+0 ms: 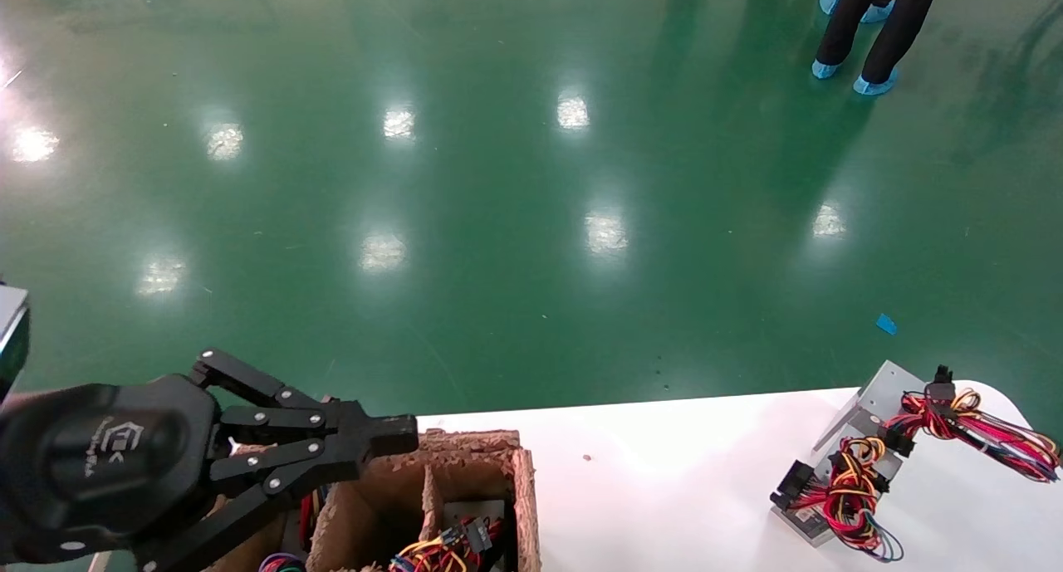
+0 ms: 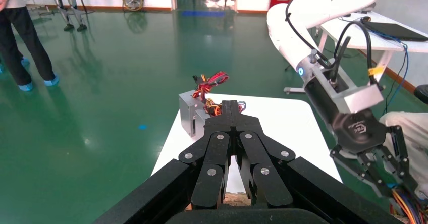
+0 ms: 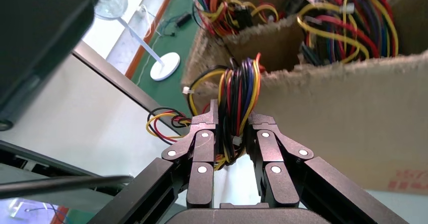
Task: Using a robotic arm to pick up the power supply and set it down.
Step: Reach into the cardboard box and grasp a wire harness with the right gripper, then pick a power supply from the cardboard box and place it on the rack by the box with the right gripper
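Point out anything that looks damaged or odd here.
The cardboard box has ragged, torn rims and dividers. The right gripper is clamped on a wire bundle, not a power supply's metal case. The left gripper hovers shut above the box.

White table (image 1: pixel 664 464) on green floor (image 1: pixel 531 182); person's legs (image 1: pixel 872 24) far off

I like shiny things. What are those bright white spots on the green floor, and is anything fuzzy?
Head view: ceiling lights mirrored as glare patches on the glossy floor. Left wrist view: the floor gleams too. Right wrist view: the right hand is sharp, the cardboard box softer.
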You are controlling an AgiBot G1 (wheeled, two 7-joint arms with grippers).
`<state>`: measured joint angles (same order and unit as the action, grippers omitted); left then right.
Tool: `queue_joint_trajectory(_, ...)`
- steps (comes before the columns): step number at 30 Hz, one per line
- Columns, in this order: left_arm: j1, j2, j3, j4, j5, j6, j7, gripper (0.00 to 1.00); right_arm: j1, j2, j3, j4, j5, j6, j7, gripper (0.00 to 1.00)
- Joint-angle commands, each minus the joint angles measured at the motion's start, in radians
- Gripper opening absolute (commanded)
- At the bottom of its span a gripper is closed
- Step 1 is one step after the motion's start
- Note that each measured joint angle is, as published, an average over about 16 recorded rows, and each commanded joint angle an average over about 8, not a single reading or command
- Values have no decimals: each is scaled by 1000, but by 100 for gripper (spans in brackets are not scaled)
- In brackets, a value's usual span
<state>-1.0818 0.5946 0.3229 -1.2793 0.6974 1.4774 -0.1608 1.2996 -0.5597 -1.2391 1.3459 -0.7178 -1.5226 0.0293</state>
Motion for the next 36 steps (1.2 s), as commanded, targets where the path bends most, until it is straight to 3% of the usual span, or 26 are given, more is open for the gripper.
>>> queue_joint_trajectory(1,0,0,0,0,0,0,0,0,3,2,4,1,14,-13,-3,0)
queue_joint_trajectory(8,0,0,0,0,0,0,0,0,50,23,27,3,156,-51,-47,0)
queue_joint_trajectory(28,0,0,1,0,-1,0,0,0,123,109,98,-4,515,-50,-161,0)
queue_joint_trajectory(36,0,0,1,0,-1,0,1,0,148,196,129,-11,604,-53,-171,0)
